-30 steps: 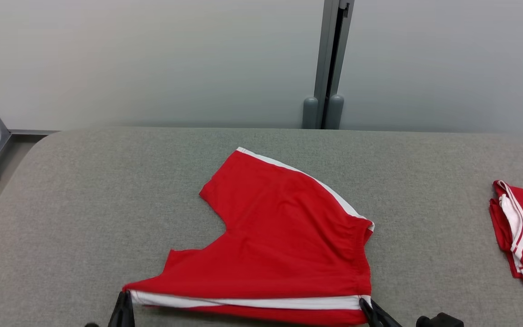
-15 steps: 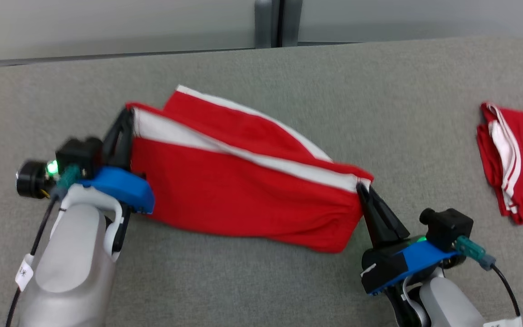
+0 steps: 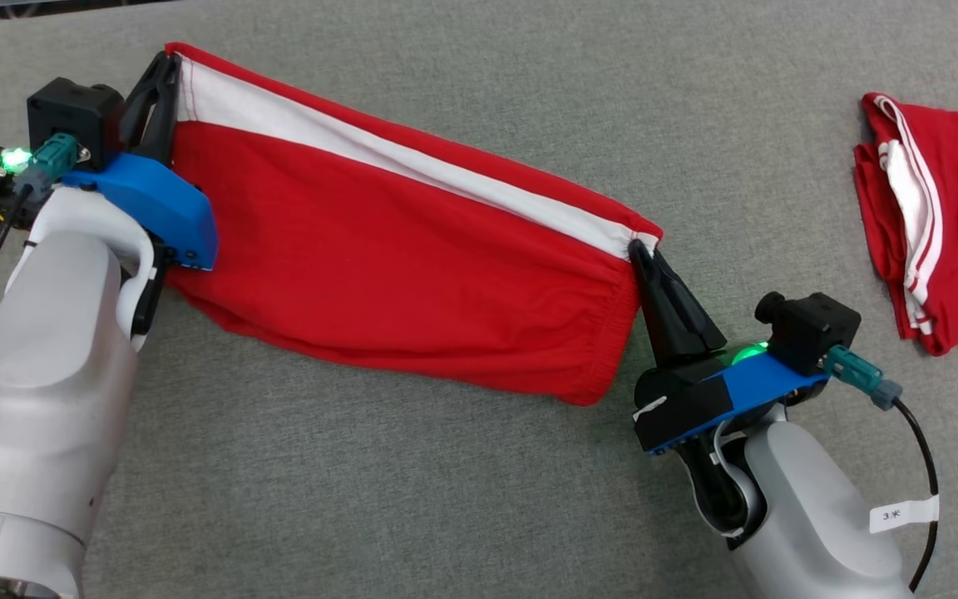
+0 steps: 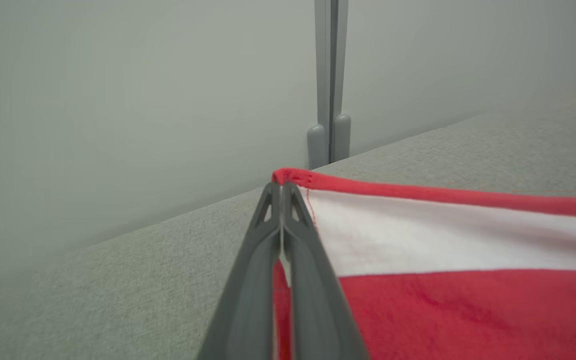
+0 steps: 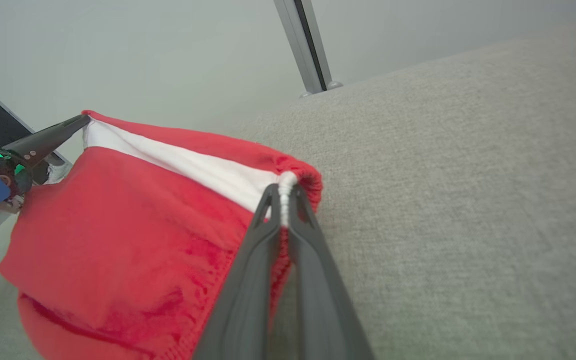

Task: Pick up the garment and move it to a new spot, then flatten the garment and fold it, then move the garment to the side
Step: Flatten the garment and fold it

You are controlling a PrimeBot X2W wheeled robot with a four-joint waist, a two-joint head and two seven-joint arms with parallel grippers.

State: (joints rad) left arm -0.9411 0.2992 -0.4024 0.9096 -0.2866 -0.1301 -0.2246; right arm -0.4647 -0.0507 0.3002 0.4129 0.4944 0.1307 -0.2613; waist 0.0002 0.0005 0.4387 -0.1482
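**Grey tabletop** (image 3: pixel 446 516): spanning the whole head view and carrying everything.

**Red garment** (image 3: pixel 396 274): sitting left of centre on the tabletop, being held up by its white-striped edge. Being stretched taut along that edge between two pinched corners, with the rest draping down toward the robot. Impossible to tell whether the lower hem is resting on the tabletop or clearing it.

**Left arm** (image 3: pixel 38 358) and **right arm** (image 3: pixel 803 499): reaching in from the lower left and lower right, one at each end of the stripe.

**Second garment** (image 3: pixel 936 216): lying well apart at the right edge, looking folded.

**Left jaws:** closing fully on the far-left corner of the garment (image 4: pixel 468 310), with cloth showing between the dark fingers.

**Right jaws:** pinching the gathered waistband corner of the garment (image 5: pixel 118 225), nearly closed, with a thin bunch of fabric between them.

**Progress, as a judgement:**
- Pick-up looking complete, with both corners secured.
- Either carrying to the new spot or bringing one half over the other, not separable from these views.
- Remaining steps: laying down, smoothing flat, finishing the fold, and shifting the garment aside, probably toward the second garment.
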